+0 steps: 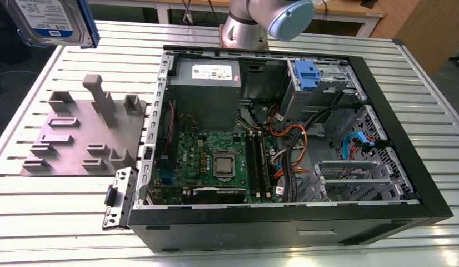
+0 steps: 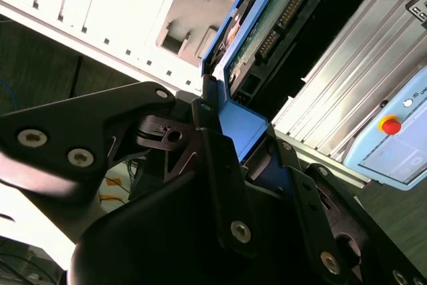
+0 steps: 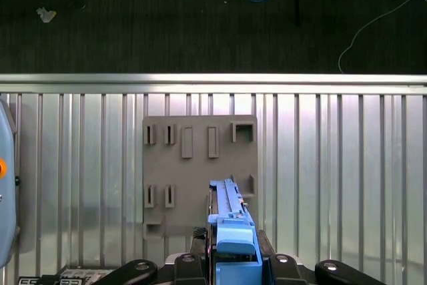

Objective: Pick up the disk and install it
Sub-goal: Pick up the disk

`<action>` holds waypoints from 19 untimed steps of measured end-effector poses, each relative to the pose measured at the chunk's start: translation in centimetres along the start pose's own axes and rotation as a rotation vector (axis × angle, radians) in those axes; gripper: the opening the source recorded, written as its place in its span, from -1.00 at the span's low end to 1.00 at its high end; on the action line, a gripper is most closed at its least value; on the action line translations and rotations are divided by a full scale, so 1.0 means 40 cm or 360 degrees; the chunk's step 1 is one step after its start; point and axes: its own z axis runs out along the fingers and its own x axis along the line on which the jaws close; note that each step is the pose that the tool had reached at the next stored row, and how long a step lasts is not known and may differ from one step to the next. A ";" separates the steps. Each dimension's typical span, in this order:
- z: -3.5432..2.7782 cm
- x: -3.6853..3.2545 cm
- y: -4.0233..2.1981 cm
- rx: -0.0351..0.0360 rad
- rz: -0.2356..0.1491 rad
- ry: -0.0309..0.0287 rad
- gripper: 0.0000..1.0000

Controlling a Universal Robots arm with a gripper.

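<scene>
The gripper [image 2: 248,139] is pinched on the disk [image 2: 273,25]. In the second wrist view its black fingers [image 2: 212,139] clamp the blue plastic bracket at one end, and the drive body sticks out beyond them with its circuit board and connector bare. In the first wrist view the disk [image 3: 227,205] is seen edge-on between the fingers, hanging clear above the grey fixture plate [image 3: 200,165]. In the exterior view the disk [image 1: 51,19] is at about eleven o'clock, lifted well off the slatted table [image 1: 422,100], with its label facing out. The fixture plate [image 1: 74,139] lies at nine o'clock. The open computer case [image 1: 407,139] fills the centre out to three o'clock. I judge the main risk to be the hold itself: it is on flexible plastic at one end of a heavy drive, so the drive could sag, twist or slip out if jolted. Inside the case, the drive cage with its blue tab [image 1: 307,75] sits at one o'clock, and the orange and black cables [image 1: 289,139] run close below it. A tilted disk could jam on the cage rails, snag those cables or knock its exposed connector on the case rim.
</scene>
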 end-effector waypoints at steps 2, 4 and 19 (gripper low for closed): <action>0.000 0.000 -0.001 0.0000 0.0000 -0.00001 -0.27; 0.000 0.000 -0.001 0.0000 0.0000 -0.00001 -0.27; 0.001 0.037 -0.002 0.0000 0.0000 -0.00001 -0.27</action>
